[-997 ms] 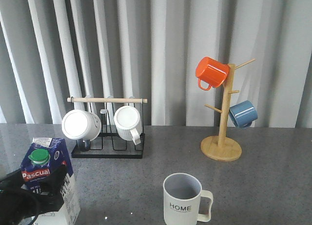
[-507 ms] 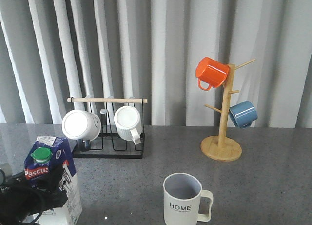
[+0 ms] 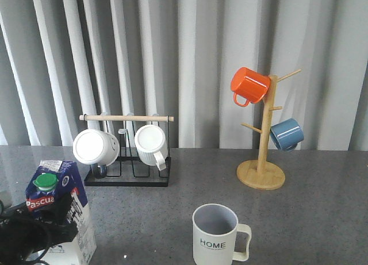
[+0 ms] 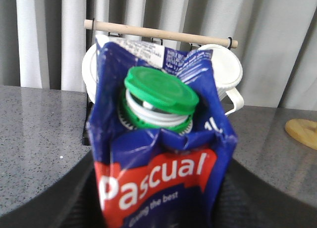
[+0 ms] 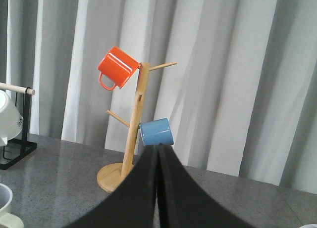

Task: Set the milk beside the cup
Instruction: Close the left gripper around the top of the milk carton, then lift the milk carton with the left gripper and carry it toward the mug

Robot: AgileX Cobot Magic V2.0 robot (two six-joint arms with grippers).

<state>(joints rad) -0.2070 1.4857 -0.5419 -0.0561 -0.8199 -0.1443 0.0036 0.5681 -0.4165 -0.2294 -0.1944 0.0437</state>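
Observation:
The milk (image 3: 57,210), a dark-blue and white carton with a green cap and red "Pascual" logo, stands at the table's front left. My left gripper (image 3: 40,227) is shut on it, black fingers on both sides; in the left wrist view the carton (image 4: 161,154) fills the middle between the jaws. The cup (image 3: 217,235), a pale ribbed mug marked "HOME", stands at front centre, handle to the right, well right of the carton. Its rim shows in the right wrist view (image 5: 4,198). My right gripper (image 5: 158,154) is shut and empty, out of the front view.
A black wire rack (image 3: 129,176) with a wooden bar holds white mugs (image 3: 95,147) at the back left. A wooden mug tree (image 3: 261,173) at the back right carries an orange mug (image 3: 249,85) and a blue mug (image 3: 286,134). Grey curtains hang behind the table.
The carton in my left gripper has shifted slightly, first a little right and up, then a little back to the left. The cup and right arm have not moved.

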